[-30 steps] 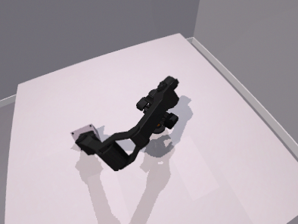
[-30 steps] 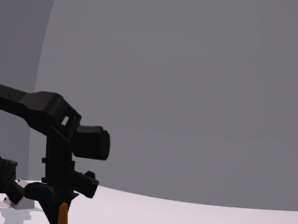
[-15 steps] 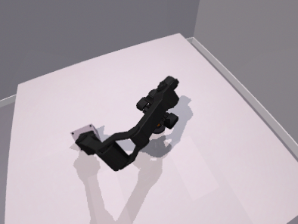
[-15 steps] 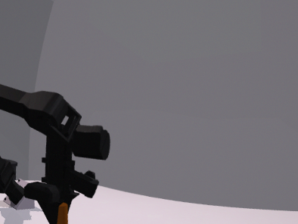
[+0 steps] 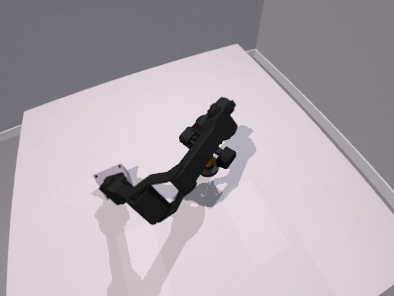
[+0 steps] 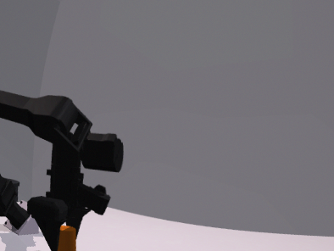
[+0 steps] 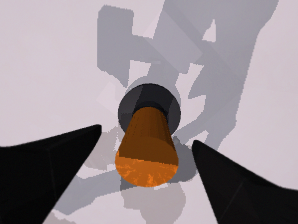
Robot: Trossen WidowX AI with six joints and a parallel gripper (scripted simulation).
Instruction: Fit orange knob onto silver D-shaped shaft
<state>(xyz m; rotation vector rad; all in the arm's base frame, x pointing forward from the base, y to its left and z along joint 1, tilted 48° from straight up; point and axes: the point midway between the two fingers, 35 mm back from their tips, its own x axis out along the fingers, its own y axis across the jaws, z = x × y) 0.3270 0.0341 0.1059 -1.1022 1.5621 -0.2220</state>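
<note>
The orange knob (image 5: 209, 163) (image 6: 67, 239) (image 7: 149, 167) stands upright, on or just over the dark round pedestal (image 5: 210, 173) (image 7: 149, 92). Its narrower lower end is over the pedestal's middle in the wrist view, with a dark band where they meet. I cannot tell whether the knob sits fully down. The silver shaft and the knob's hole are hidden. My gripper (image 7: 147, 136) is open, with one black finger on each side of the knob and a gap to each. In the exterior view the knob's lower part and the pedestal are cut off by the frame's bottom edge.
The arm's base plate (image 5: 111, 174) (image 6: 29, 225) is on the pale table (image 5: 65, 145) to the left in the top and exterior views. The arm reaches over from it and covers part of the pedestal area in the top view. Shadows of the arm lie around the pedestal.
</note>
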